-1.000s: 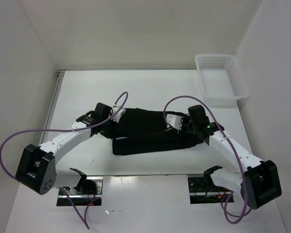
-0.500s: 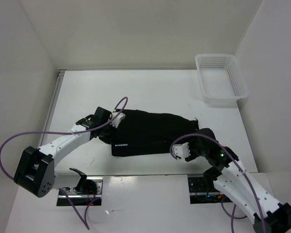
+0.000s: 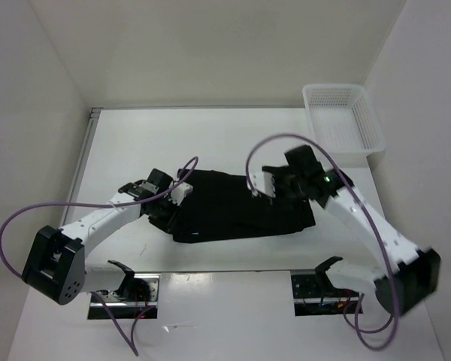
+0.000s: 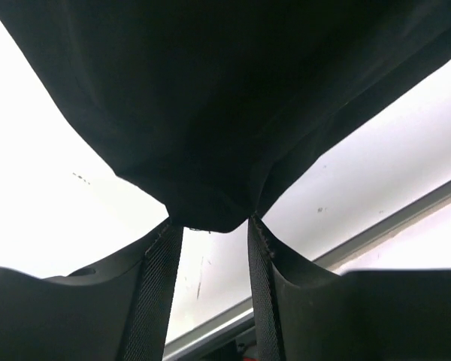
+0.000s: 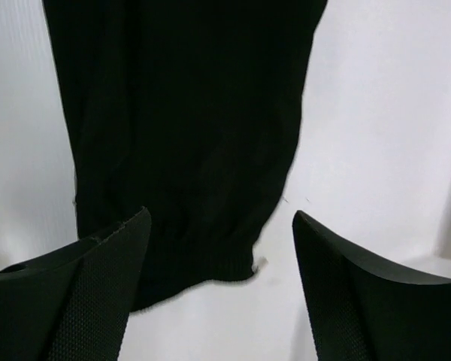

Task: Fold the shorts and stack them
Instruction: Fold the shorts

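Left jaws part open at shorts (image 4: 210,113) edge.

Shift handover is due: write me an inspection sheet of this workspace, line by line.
Surface: white table, a few faint marks.
Job's things: black shorts lying partly folded mid-table, not in the basket.
Clutter: nothing seen.
Grippers: left gripper fingers part open at a bunched edge of the shorts; right gripper fingers open over the shorts.
Cables: purple cables loop free over both arms.
Surroundings: white mesh basket at far right corner; white walls.
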`<state>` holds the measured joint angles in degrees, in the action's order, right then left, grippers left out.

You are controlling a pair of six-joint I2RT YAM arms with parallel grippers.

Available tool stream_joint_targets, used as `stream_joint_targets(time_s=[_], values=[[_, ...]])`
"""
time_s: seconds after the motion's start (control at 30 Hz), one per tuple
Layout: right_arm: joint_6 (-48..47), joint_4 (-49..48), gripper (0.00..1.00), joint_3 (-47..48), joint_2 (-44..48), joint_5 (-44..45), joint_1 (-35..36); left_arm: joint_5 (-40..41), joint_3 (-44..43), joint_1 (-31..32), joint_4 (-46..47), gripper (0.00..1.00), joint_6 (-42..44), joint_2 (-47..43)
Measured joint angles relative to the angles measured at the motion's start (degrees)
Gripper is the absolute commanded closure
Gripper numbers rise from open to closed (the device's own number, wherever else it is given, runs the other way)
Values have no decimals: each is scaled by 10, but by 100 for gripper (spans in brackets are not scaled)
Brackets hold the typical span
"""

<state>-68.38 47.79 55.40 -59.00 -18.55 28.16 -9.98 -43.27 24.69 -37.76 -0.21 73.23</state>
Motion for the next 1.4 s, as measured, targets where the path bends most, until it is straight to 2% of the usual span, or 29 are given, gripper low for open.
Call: stream_joint_targets(time_s=[0.07, 0.13, 0.23, 0.37, 0.43, 0.5, 0.53, 0.6, 0.73, 0.83, 0.87, 1.0, 1.03, 1.07, 1.2, 1.4], values=[[62, -9, 20, 70, -112, -25, 2, 0, -3, 0, -9, 53, 0, 2], [96, -17, 20, 94, -172, -44, 7, 1, -6, 0, -18, 53, 0, 4], [122, -4, 20, 63, -182, -44, 36, 0, -9, 0, -27, 54, 0, 5], [147, 20, 21, 13, -161, -27, 106, -4, -11, 2, -30, 69, 1, 12], [166, 15, 23, -18, -152, -5, 130, -8, -11, 5, -31, 68, 0, 20], [186, 8, 26, -48, -146, 33, 136, -10, -12, 11, -38, 56, 0, 25], [196, 1, 28, -57, -146, 49, 131, -13, -14, 16, -47, 54, 0, 25], [218, -10, 31, -63, -146, 64, 107, -18, -23, 22, -73, 53, 0, 25], [272, -39, 34, -35, -164, 62, 16, -23, -55, 26, -131, 52, 0, 25], [323, -76, 41, -9, -190, 67, -42, -25, -79, 26, -175, 52, 0, 18], [342, -86, 47, -5, -196, 73, -53, -25, -87, 26, -183, 52, 0, 14], [410, -124, 50, 9, -219, 102, -74, -10, -117, 26, -150, 52, 0, 12], [424, -132, 50, 9, -223, 108, -78, -8, -127, 26, -131, 47, 0, 19], [436, -136, 45, 9, -228, 115, -82, -7, -140, 26, -113, 42, 1, 30], [480, -140, 41, 15, -250, 135, -131, -14, -184, 38, -21, 39, 0, 99], [514, -139, 22, 15, -267, 180, -209, -5, -139, 96, 63, 38, 0, 160]])
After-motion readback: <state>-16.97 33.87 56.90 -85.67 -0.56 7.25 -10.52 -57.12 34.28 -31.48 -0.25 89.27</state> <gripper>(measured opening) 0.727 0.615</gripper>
